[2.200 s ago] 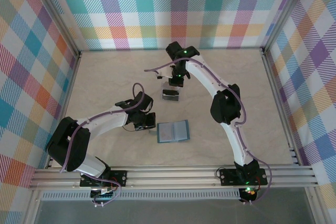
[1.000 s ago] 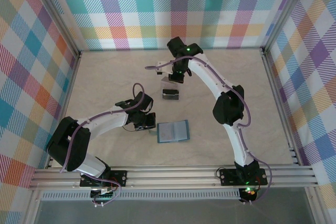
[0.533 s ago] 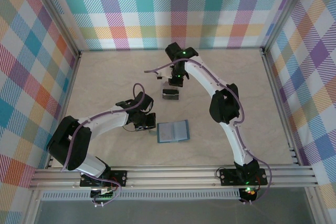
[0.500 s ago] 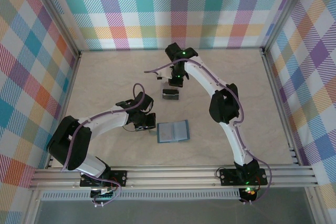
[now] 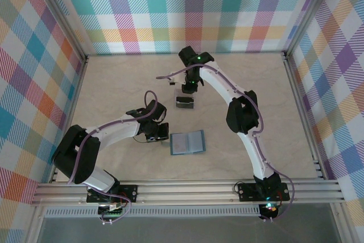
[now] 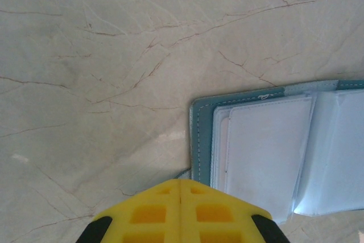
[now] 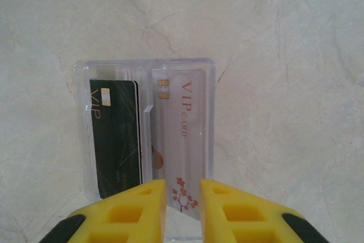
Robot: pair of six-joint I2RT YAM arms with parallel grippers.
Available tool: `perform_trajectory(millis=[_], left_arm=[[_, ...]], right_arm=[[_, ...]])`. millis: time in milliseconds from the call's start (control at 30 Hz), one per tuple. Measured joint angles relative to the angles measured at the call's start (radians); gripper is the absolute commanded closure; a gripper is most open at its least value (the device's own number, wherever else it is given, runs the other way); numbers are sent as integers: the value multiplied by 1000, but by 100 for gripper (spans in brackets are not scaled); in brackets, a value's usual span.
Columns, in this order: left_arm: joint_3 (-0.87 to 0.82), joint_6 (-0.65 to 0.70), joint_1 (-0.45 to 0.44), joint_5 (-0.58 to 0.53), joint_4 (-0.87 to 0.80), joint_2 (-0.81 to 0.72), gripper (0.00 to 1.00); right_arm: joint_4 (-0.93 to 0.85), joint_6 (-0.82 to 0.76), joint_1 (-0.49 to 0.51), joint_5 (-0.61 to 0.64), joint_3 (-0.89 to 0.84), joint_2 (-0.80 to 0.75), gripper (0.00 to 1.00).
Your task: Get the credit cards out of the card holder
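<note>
The card holder [image 5: 187, 142] lies open on the table, teal-edged with pale inner panels [image 6: 267, 152]. My left gripper [image 5: 161, 132] sits shut at its left edge, its yellow fingertips [image 6: 180, 181] pressed together just over the teal border. Farther back, my right gripper [image 5: 188, 89] hangs over a clear tray [image 5: 185, 102]. Two credit cards lie in the tray: a dark green card [image 7: 114, 138] in front and a light silver card [image 7: 181, 135] behind it. The right gripper [image 7: 182, 189] is open by a narrow gap, with the silver card's near end showing in it.
Plaid walls and an aluminium frame [image 5: 187, 189] close in the pale marble-patterned table [image 5: 114, 83]. There is bare table left of the card holder and right of the tray.
The right wrist swung slightly away and came back over the clear tray. Its jaws have parted from shut to a narrow gap. The left arm and card holder stayed put.
</note>
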Motion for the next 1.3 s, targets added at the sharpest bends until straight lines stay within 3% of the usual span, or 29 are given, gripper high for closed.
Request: perform_trajectory(millis=[200, 367, 600, 900, 1133, 1300], left_arm=[[0, 0, 0, 8, 0, 0, 96], [0, 0, 0, 39, 1, 0, 96], [12, 19, -2, 77, -3, 13, 97], [49, 51, -2, 87, -41, 34, 97], [119, 84, -15, 85, -111, 34, 96], [143, 111, -32, 86, -156, 40, 96]], right_arm=[[33, 49, -2, 2, -5, -1, 73], [119, 187, -2, -23, -125, -64, 68], [243, 536, -2, -60, -322, -239, 70], [449, 1032, -2, -202, -756, -529, 77], [518, 1301, 16, -299, -974, -615, 78], [533, 1434, 40, -354, -1033, -632, 81]])
